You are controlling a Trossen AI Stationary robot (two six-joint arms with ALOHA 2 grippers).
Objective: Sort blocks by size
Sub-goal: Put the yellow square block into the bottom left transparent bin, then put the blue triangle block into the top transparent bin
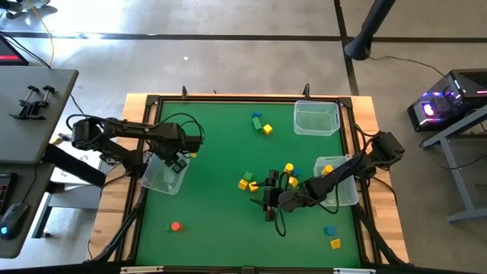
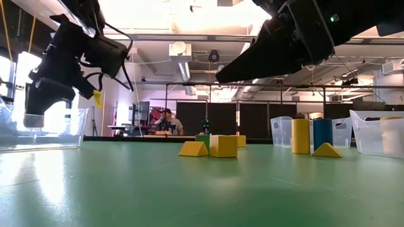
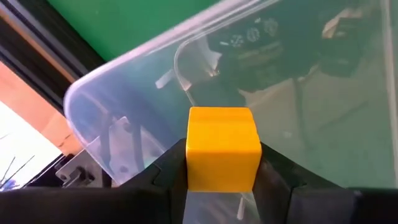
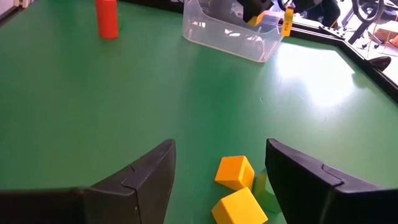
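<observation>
Left hand (image 3: pixel 222 186) clamped on upright yellow block (image 3: pixel 222 155) over clear bin (image 1: pixel 163 176), right hand (image 4: pixel 217 180) spread wide

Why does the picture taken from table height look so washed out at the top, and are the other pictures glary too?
Low view: bright ceiling light blows out the top, leaving both arms as dark silhouettes. Left wrist view: the clear bin carries reflections behind the yellow block held in the left gripper. Right wrist view: pale sheen on the green mat beyond the open right gripper. High view: bright glare on the floor at the top left.
</observation>
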